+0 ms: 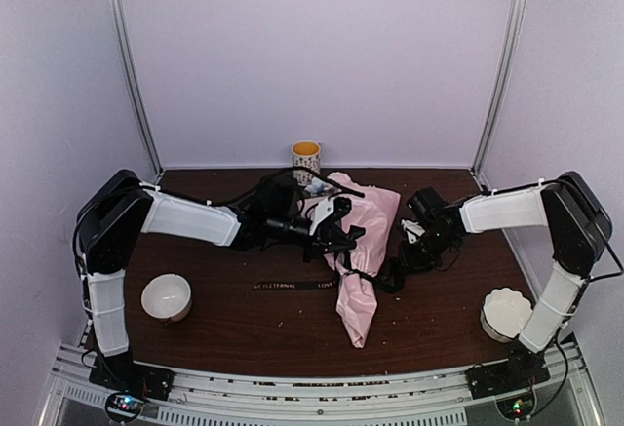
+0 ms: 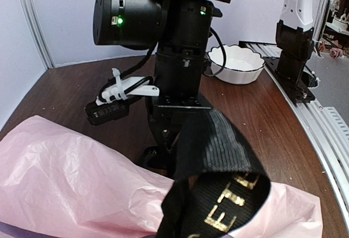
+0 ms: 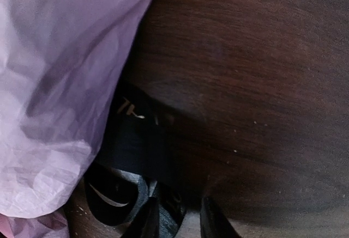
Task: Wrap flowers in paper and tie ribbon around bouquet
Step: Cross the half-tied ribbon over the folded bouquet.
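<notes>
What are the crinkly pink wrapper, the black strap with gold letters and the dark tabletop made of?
The crinkly pink wrapper looks like thin tissue paper, matt, with fine creases all over. The black strap with gold letters seems to be woven fabric ribbon: ribbed weave, slight sheen, printed gold lettering. The dark tabletop looks like brown wood or wood-grain laminate, smooth with soft reflections; I cannot tell which.

Dark table [image 1: 244, 333]: bouquet [image 1: 363, 280] centre, ribbon [image 1: 292, 286] trailing left, left bowl [image 1: 166, 296], right bowl [image 1: 507, 314], yellow cup [image 1: 306, 158] rear.
</notes>
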Robot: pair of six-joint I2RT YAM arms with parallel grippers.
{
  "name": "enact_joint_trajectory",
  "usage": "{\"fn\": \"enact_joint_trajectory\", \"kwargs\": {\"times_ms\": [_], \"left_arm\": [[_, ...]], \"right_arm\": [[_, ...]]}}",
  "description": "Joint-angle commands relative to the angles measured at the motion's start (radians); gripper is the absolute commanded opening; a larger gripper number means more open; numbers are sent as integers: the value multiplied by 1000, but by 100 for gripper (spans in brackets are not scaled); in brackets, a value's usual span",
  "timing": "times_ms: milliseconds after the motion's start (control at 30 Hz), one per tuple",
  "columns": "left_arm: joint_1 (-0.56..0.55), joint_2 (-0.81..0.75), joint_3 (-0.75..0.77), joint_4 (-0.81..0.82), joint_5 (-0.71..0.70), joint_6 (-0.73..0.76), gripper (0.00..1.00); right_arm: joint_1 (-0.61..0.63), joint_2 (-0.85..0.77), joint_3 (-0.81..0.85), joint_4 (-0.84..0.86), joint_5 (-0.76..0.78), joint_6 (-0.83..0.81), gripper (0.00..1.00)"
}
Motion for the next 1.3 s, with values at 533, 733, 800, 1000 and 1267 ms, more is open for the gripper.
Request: {"fn": "enact_joint_trajectory", "kwargs": {"times_ms": [533, 733, 800, 1000, 1267], "left_arm": [[-3, -77, -55, -44, -93, 89, 0], [-5, -87, -79, -17, -79, 80, 0], [-12, -99, -87, -3, -72, 79, 0], [-31, -122, -100, -3, -74, 89, 0], [-34, -108, -97, -16, -62, 90, 0]], "right_arm": [[-32, -654, -97, 106, 109, -5, 0], [79, -578, 49, 228, 40, -25, 0], [84, -471, 122, 253, 30, -30, 0], [214, -96, 451, 194, -86, -134, 0], [289, 70, 627, 56, -124, -176, 34]]}}
